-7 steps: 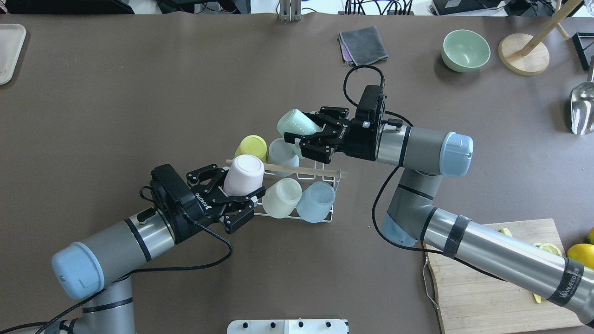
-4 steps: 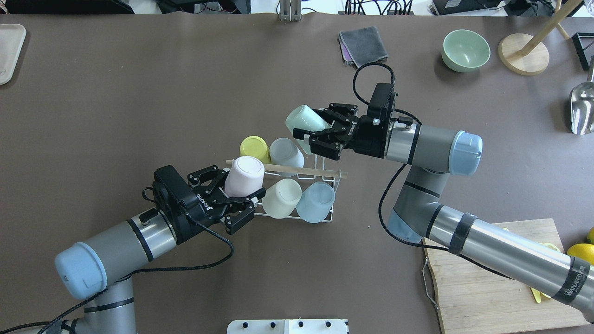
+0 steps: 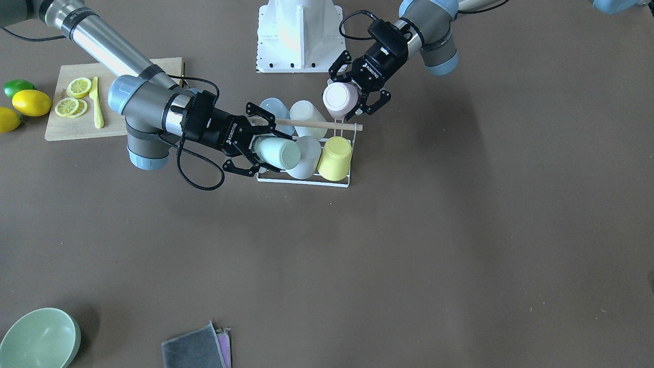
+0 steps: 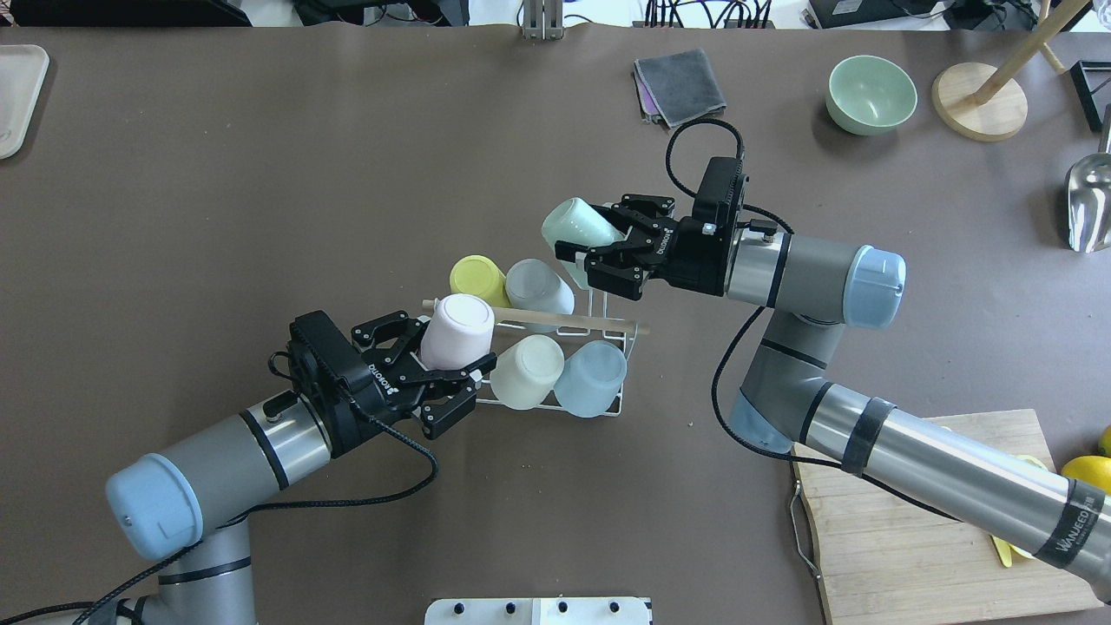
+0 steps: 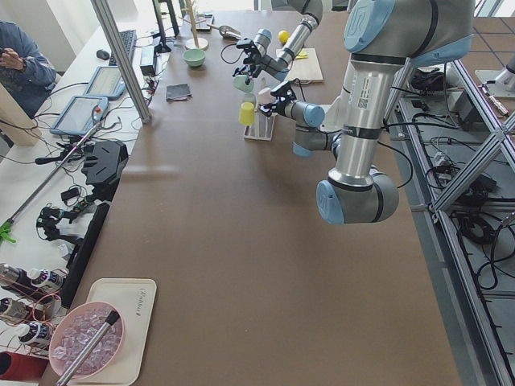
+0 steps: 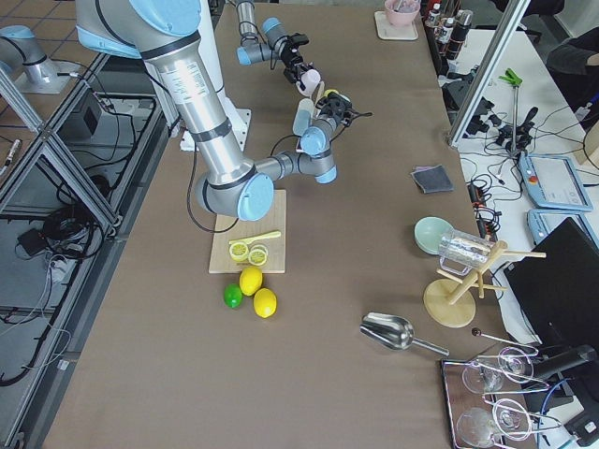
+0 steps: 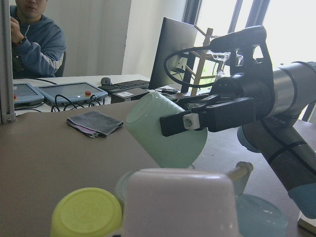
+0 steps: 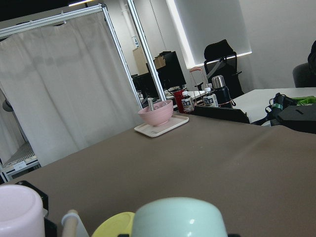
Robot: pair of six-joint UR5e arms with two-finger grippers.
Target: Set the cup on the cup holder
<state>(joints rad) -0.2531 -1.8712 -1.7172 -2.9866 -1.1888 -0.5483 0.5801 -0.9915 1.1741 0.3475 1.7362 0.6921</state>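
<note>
The cup holder [image 4: 607, 408] is a white wire rack with a wooden rod [image 4: 573, 322] across its top, at mid-table. Yellow [image 4: 475, 278], grey [image 4: 538, 286], cream [image 4: 527, 371] and light blue [image 4: 592, 378] cups sit upside down on it. My left gripper [image 4: 451, 349] is shut on a pink cup [image 4: 457, 328], held at the rack's near left end [image 3: 338, 100]. My right gripper [image 4: 594, 236] is shut on a mint green cup [image 4: 576, 227], held tilted above the rack's far right corner [image 3: 278, 152]. The left wrist view shows the mint cup [image 7: 165, 131] behind the pink one [image 7: 180, 202].
A wooden cutting board [image 4: 920, 521] with lemon slices lies under my right arm, with a lemon [image 4: 1087, 476] beside it. A green bowl [image 4: 871, 94], grey cloth [image 4: 679, 84], round wooden stand base [image 4: 979, 100] and metal scoop [image 4: 1089, 204] sit along the far right.
My right gripper has moved to the right and slightly farther back with the mint cup. My left gripper and the pink cup have barely moved.
</note>
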